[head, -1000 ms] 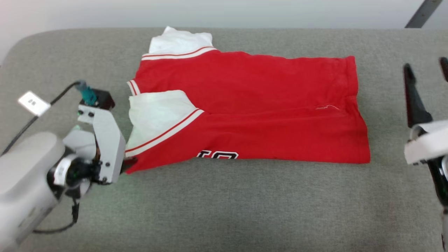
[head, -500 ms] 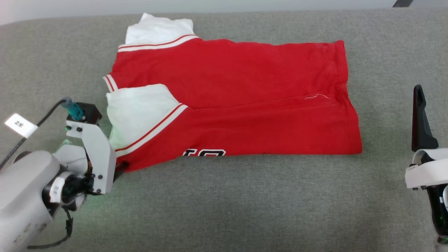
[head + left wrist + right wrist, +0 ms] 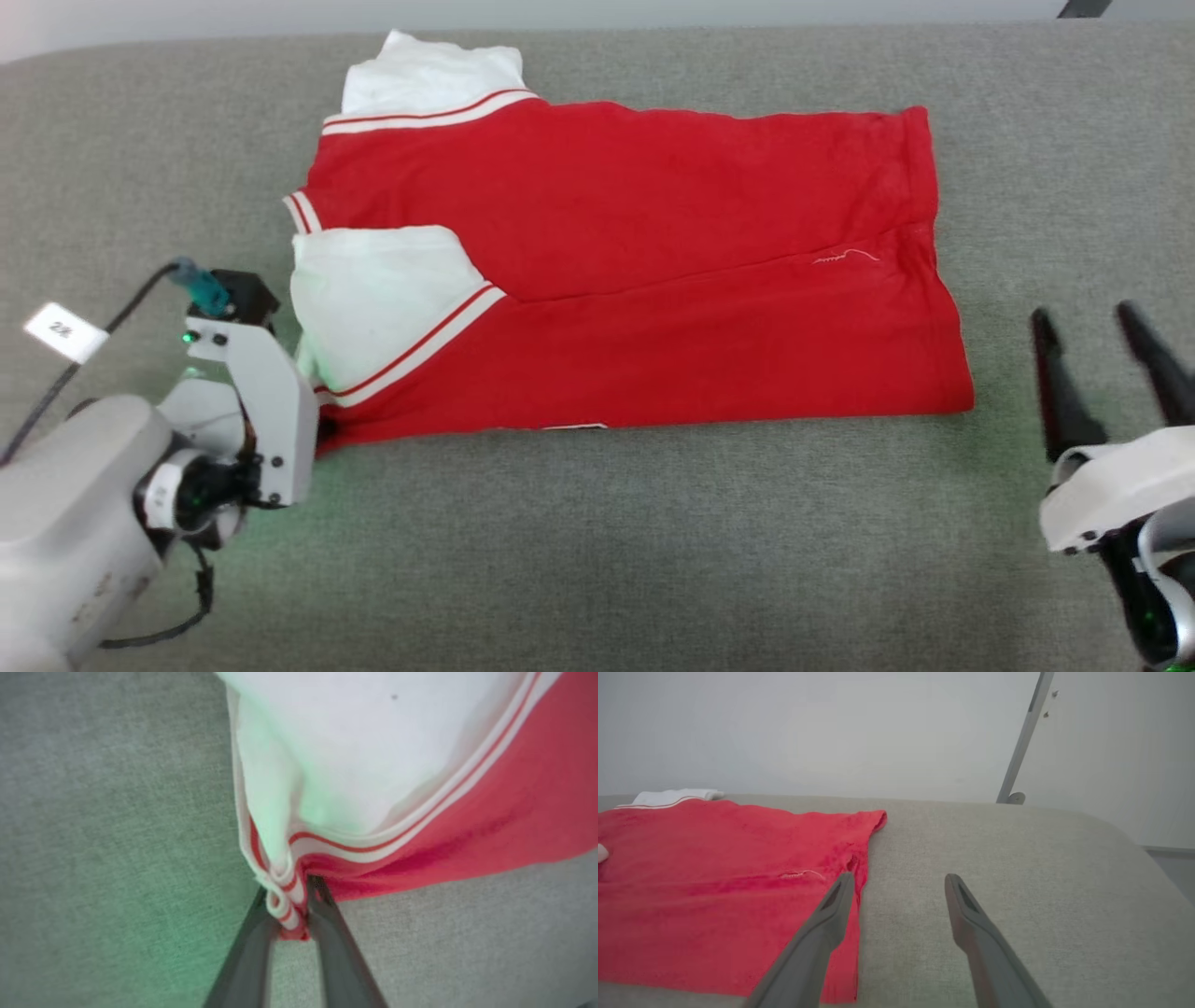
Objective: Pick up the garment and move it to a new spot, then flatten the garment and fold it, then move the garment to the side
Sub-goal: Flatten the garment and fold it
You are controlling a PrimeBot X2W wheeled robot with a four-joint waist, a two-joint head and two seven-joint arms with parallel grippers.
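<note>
Across the middle of the grey table (image 3: 653, 560), lying flat: garment (image 3: 653, 280), red, folded lengthwise, white shoulder end toward the left, hem (image 3: 934, 261) toward the right. At the near-left corner, left pincer (image 3: 288, 891) clenched on the garment, gripping bunched red-and-white striped trim (image 3: 285, 907) just below the nearer sleeve (image 3: 373, 289), fingers low over the table. Beyond the hem, well to the right, right pincer (image 3: 1083, 315) released, fingers spread wide, grasping nothing, clear of the cloth, tips pointing away from the robot.
</note>
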